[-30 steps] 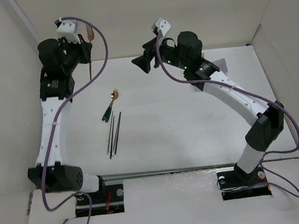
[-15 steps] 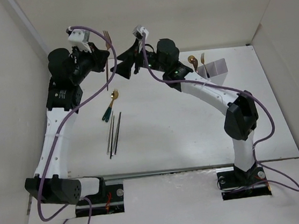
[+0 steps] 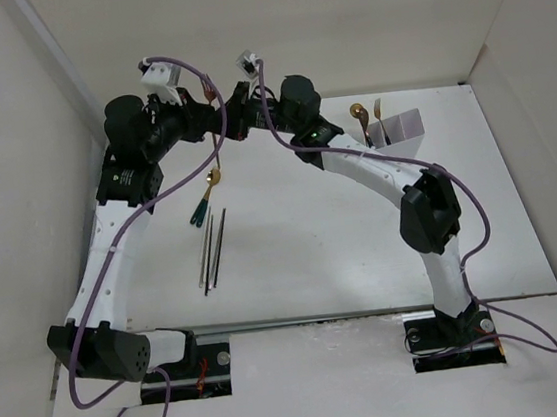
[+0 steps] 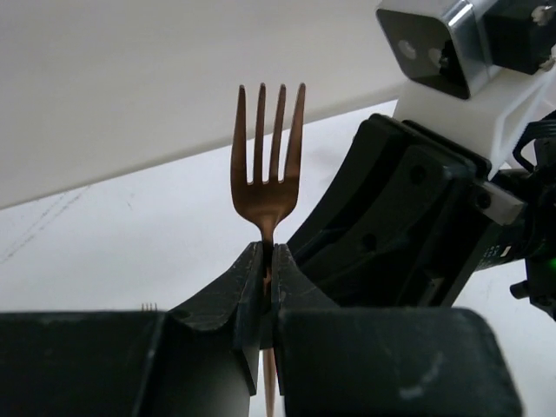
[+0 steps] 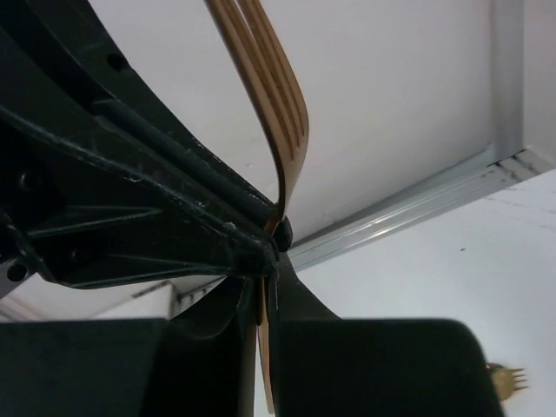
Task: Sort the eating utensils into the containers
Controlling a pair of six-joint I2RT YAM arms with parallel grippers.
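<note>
Held up in the air well left of the white box, the fork looks light, stiff and slick, its neck pinched by the left claw, the right claw seemingly pressed onto the flat stem alongside, likely the surest hold.

The top camera is looking steeply down from behind the near edge over the whole table. Both wrist cameras are framing the same upright fork from very close.

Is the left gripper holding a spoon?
No, the left gripper is shut on a fork, its four tines standing above the fingers.
</note>
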